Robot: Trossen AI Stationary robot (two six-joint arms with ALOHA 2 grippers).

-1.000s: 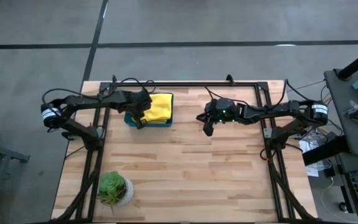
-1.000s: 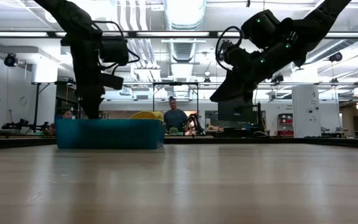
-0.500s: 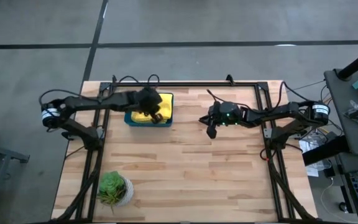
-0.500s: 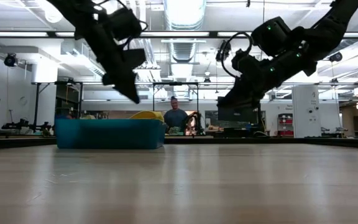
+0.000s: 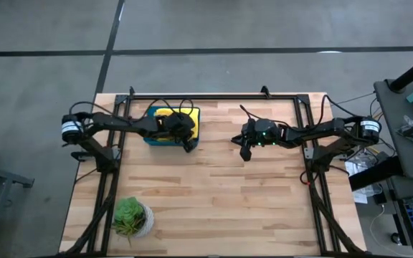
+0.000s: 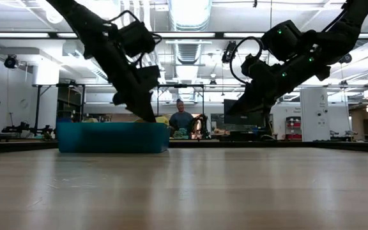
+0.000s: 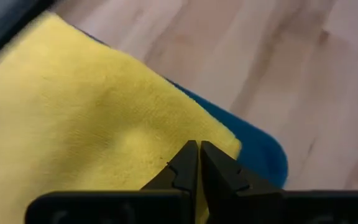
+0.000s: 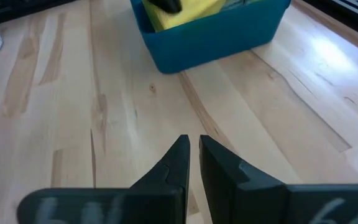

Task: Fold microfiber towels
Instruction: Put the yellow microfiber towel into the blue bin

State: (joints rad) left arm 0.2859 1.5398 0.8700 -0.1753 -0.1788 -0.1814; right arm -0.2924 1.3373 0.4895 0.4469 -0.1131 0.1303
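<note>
A yellow microfiber towel (image 5: 162, 112) lies on top in the teal tray (image 5: 149, 137) at the table's far left. My left gripper (image 5: 189, 145) is shut and slants down over the tray's near right corner. In the left wrist view its tips (image 7: 199, 149) stand at the towel's corner (image 7: 222, 134), beside the tray's rim (image 7: 263, 155). My right gripper (image 5: 246, 154) hangs shut above bare table right of the tray, pointing toward it (image 8: 194, 144). A grey-green cloth shows beside the yellow one. My left gripper's shut fingertips (image 7: 188, 155) come slanting from above at the yellow towel's corner by the tray's near right corner. Whether they touch the cloth, I cannot tell.
A small green potted plant (image 5: 130, 217) stands near the table's front left corner. Bare wooden table (image 5: 221, 201) spreads between the tray, the plant and the right arm. A person (image 6: 181, 121) shows in the room beyond the table's far edge.
My left gripper has swung from the tray's left side across it toward the table's right edge, tipping from pointing straight down to a slant, and has come to the tray's near right corner. It has stayed shut. My right gripper has sunk a little.
</note>
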